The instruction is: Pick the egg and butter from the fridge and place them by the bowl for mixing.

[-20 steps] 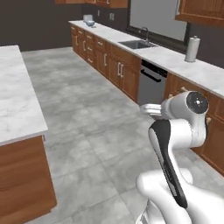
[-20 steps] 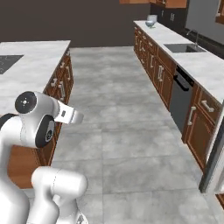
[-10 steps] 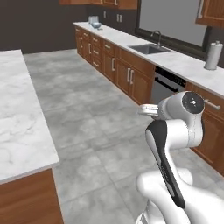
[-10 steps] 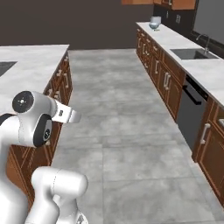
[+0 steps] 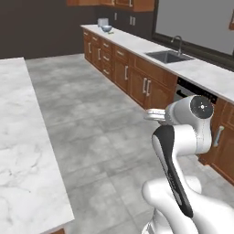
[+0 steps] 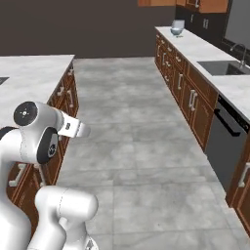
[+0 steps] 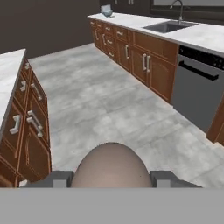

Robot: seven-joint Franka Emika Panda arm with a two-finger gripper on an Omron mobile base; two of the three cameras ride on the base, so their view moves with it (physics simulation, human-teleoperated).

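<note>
Tool [image 7: 112,177] clenched on small brownish-grey oval egg [image 7: 112,168], fingertips flanking it. Round light blue-grey bowl [image 7: 106,12] sits on far end of long white marble worktop [image 7: 131,19], well ahead, slightly left (long drive, by my reckoning).

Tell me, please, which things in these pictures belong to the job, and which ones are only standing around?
Belonging to the job:
- the egg, held in the gripper
- the bowl at the far end of the long counter

Only standing around:
- the sink
- the dishwasher
- the island
</note>
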